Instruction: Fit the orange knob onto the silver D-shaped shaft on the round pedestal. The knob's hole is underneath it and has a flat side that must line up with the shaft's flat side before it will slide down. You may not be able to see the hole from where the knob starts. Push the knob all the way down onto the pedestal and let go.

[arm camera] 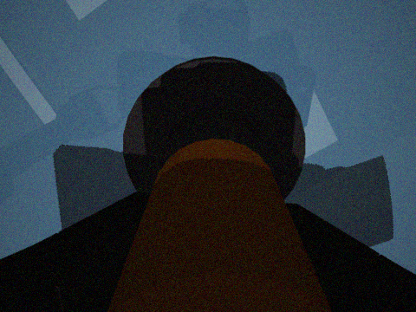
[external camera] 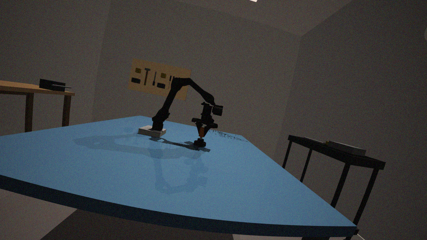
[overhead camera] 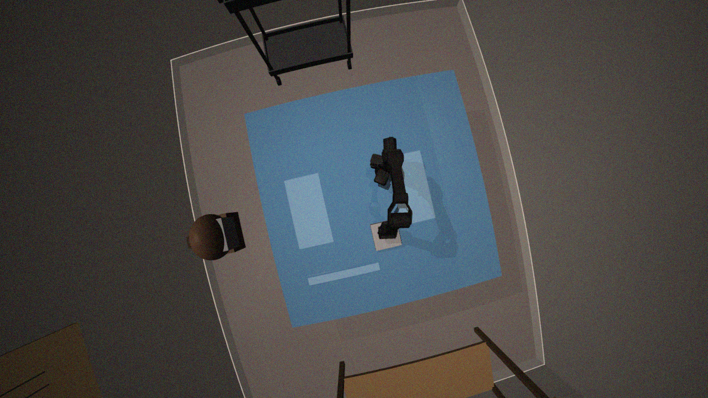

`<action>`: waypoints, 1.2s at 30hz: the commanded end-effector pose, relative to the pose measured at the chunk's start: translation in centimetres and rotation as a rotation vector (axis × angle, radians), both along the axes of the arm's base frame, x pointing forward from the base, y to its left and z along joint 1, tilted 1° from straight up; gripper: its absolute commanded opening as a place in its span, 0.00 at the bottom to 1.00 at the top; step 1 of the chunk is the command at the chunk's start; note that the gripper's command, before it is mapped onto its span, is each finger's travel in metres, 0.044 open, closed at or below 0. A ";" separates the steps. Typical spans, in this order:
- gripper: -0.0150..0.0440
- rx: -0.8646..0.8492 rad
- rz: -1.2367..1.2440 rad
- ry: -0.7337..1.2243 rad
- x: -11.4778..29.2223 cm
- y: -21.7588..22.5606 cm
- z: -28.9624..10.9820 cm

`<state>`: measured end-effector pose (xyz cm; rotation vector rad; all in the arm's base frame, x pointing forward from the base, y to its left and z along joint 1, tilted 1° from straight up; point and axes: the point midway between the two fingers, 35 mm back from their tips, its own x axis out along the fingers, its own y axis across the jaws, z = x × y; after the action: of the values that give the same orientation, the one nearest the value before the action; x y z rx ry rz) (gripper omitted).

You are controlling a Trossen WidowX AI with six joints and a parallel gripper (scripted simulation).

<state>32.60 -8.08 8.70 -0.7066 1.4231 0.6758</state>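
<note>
Orange knob (external camera: 201, 131) (arm camera: 218, 225) gripped in the hand (external camera: 201, 135) (arm camera: 215, 211), its underside and the shaft's flat hidden from the wrist view

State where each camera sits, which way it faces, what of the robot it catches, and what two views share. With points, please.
Top: high overhead, facing down on the blue table (overhead camera: 336, 123) (external camera: 119, 173); shows the arm (overhead camera: 397, 180) (external camera: 171, 97) from above.
Exterior: beyond a table edge, looking across it; shows the whole arm, gripper (external camera: 201, 136) (arm camera: 215, 211) included.
Wrist: on the arm near the gripper, looking along its fingers; shows both.
Exterior and wrist share the orange knob (external camera: 201, 131) (arm camera: 217, 234) and round pedestal (external camera: 199, 143) (arm camera: 217, 100).
</note>
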 end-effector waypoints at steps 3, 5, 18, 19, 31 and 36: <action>0.25 0.003 -0.004 -0.010 0.2 -0.1 0.2; 0.25 0.003 -0.004 -0.010 0.1 0.0 0.2; 0.25 0.003 -0.004 -0.009 -0.2 0.1 -0.1; 0.25 0.003 -0.004 -0.009 -0.2 0.1 -0.1; 0.25 0.003 -0.004 -0.009 0.0 0.1 -0.2; 0.25 0.003 -0.004 -0.009 0.0 0.1 -0.3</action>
<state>32.43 -8.06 8.39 -0.7078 1.4199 0.6726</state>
